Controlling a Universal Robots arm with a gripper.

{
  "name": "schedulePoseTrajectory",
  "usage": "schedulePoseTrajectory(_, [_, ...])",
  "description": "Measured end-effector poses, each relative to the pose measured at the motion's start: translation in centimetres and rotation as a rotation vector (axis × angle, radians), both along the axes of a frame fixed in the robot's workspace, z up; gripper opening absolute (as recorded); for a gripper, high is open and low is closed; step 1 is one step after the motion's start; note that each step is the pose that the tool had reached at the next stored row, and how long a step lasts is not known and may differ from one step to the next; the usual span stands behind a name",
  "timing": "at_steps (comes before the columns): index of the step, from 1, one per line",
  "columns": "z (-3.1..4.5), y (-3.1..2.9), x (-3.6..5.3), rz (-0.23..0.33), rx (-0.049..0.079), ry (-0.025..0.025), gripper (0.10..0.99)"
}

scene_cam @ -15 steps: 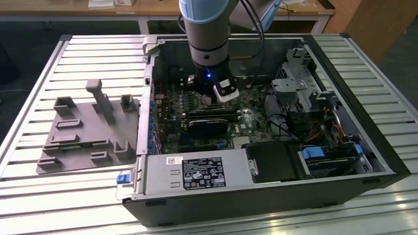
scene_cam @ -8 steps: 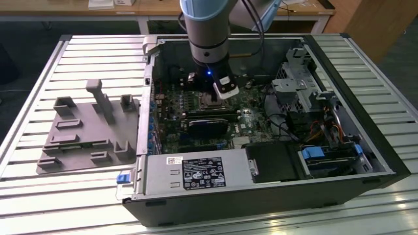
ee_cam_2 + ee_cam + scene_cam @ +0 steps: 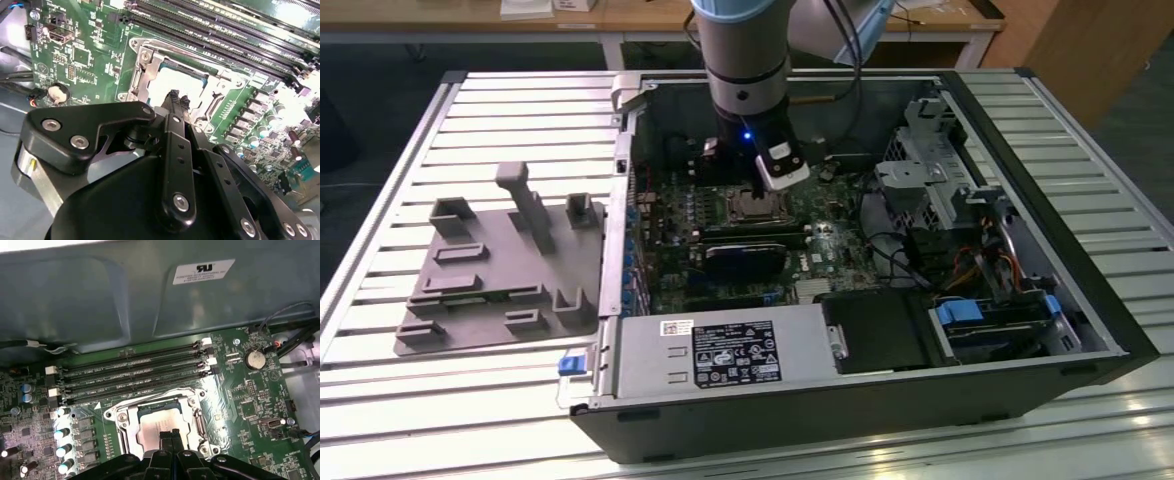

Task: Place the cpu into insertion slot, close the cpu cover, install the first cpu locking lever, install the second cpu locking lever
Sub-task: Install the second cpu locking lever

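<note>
CPU: small flat silvery-beige square chip [image 3: 159, 426] – seated in the silver-rimmed insertion slot [image 3: 125, 415], thin metal cover frame [image 3: 196, 426] over it.
Gripper: black fingertips [image 3: 170, 436] pressed together – empty, just above the chip.
Handling: judged light, stiff, fragile – hold by edges.

I note cpu [image 3: 159, 424] top matt pale metal; cpu cover [image 3: 129, 427] shiny bare metal; gripper [image 3: 169, 436] fingers matt black; motherboard [image 3: 245, 405] glossy green.
</note>
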State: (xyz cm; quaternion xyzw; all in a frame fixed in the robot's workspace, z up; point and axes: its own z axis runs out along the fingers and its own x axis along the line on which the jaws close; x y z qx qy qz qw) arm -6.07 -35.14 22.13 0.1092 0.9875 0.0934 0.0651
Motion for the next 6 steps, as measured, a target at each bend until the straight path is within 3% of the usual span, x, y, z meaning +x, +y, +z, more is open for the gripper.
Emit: schedulePoseTrajectory(6, [0.01, 0.0, -0.01, 0.0, -0.001, 0.0, 0.102])
